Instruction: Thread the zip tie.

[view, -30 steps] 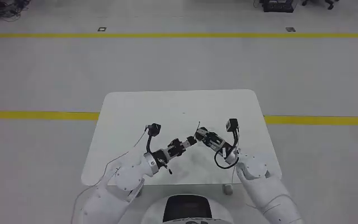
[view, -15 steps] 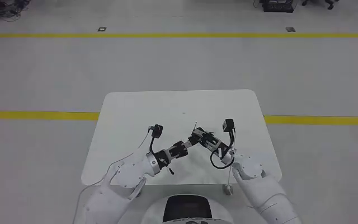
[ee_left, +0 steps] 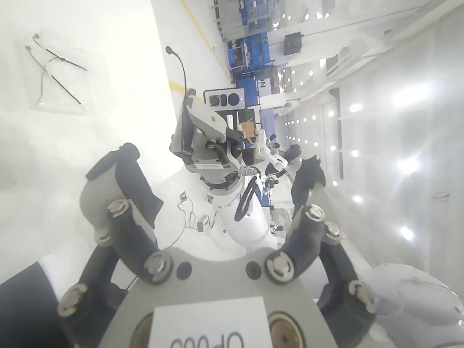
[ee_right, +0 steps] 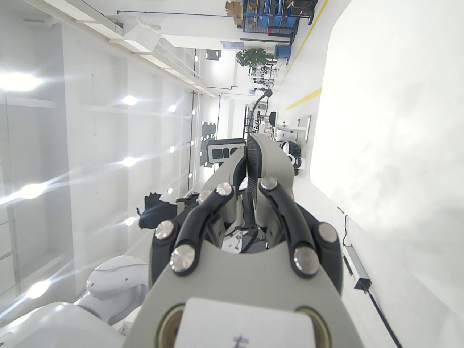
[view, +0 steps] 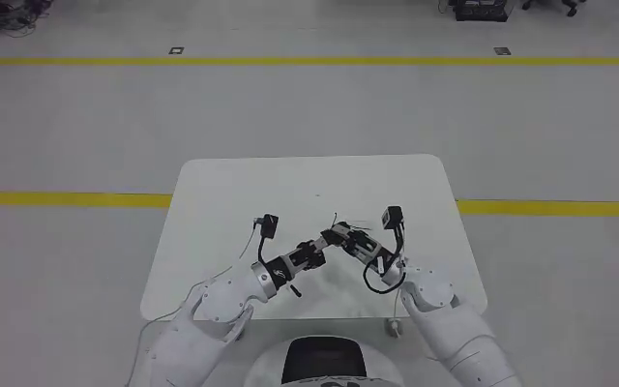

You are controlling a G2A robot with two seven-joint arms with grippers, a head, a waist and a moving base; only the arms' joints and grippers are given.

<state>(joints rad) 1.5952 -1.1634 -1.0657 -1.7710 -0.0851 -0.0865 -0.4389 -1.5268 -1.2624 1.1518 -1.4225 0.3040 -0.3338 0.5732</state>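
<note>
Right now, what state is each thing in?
Left gripper: open, empty.
Right gripper: shut on the zip tie.
Zip tie: held by one end, curved, not looped.
Spare ties: loose, in a clear bag.
Bag: lying flat on the table.

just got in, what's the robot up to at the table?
The right gripper is shut on a black zip tie and holds it above the white table, with one end sticking out past its fingers. The left gripper is open, facing it close by and gripping nothing. A few spare ties lie in a clear bag on the table. No loop shows, so the tie looks not yet threaded.
</note>
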